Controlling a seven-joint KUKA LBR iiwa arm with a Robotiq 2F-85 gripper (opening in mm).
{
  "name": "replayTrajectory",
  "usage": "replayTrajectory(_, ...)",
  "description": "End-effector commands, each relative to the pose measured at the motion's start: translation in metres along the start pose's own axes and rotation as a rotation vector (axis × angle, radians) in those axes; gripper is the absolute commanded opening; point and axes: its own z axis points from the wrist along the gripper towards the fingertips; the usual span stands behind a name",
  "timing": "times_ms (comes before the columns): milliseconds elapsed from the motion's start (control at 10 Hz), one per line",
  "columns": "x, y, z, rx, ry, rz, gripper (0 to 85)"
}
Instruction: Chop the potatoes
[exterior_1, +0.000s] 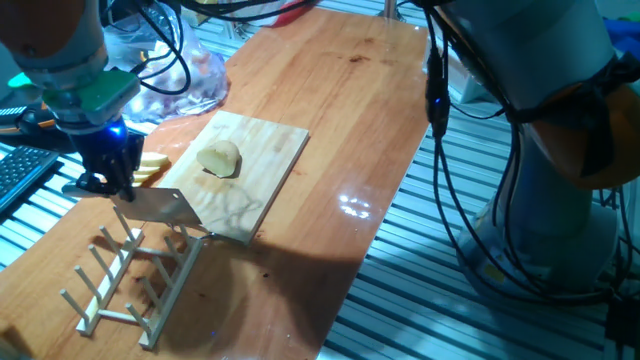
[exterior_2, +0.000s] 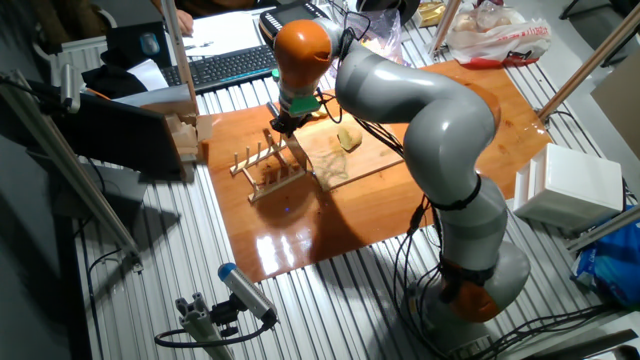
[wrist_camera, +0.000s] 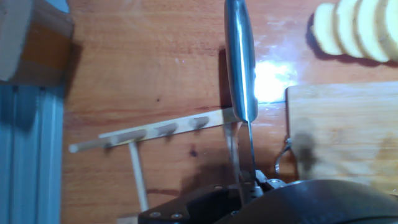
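Observation:
A pale yellow peeled potato (exterior_1: 219, 158) lies as one rounded lump on the light wooden cutting board (exterior_1: 265, 165). It also shows in the other fixed view (exterior_2: 348, 137). My gripper (exterior_1: 108, 183) is shut on a knife (exterior_1: 158, 206) and holds it left of the board, above the wooden rack (exterior_1: 130, 275). The wide metal blade points toward the board's near corner, a short way from the potato. In the hand view the knife's handle (wrist_camera: 240, 62) runs away from the gripper (wrist_camera: 254, 179), just left of the board's edge (wrist_camera: 348, 130). The potato is out of the hand view.
A fanned row of thin yellow slices (exterior_1: 150, 166) lies on the table left of the board, also in the hand view (wrist_camera: 357, 28). A clear bag with reddish pieces (exterior_1: 190, 70) sits at the back. A keyboard (exterior_1: 20, 175) and a cardboard box (exterior_2: 185, 135) flank the table.

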Motion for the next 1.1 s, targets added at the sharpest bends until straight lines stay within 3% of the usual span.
replayTrajectory(0, 0.0, -0.001, 0.0, -0.026, 0.013, 0.009, 0.0)
replayTrajectory(100, 0.0, -0.012, -0.011, -0.038, 0.02, 0.012, 0.0)
replayTrajectory(300, 0.004, -0.048, -0.019, -0.079, -0.019, -0.026, 0.0)
replayTrajectory(400, 0.008, -0.057, -0.017, -0.092, -0.048, -0.026, 0.0)
replayTrajectory(500, 0.011, -0.064, -0.015, -0.081, -0.083, -0.035, 0.0)
replayTrajectory(600, 0.011, -0.067, -0.014, -0.073, -0.093, -0.033, 0.0)
replayTrajectory(800, 0.01, -0.064, -0.014, -0.038, -0.078, -0.032, 0.0)
replayTrajectory(900, 0.009, -0.064, -0.013, -0.009, -0.062, -0.048, 0.0)
replayTrajectory(1000, 0.007, -0.06, -0.01, 0.046, -0.046, -0.059, 0.0)
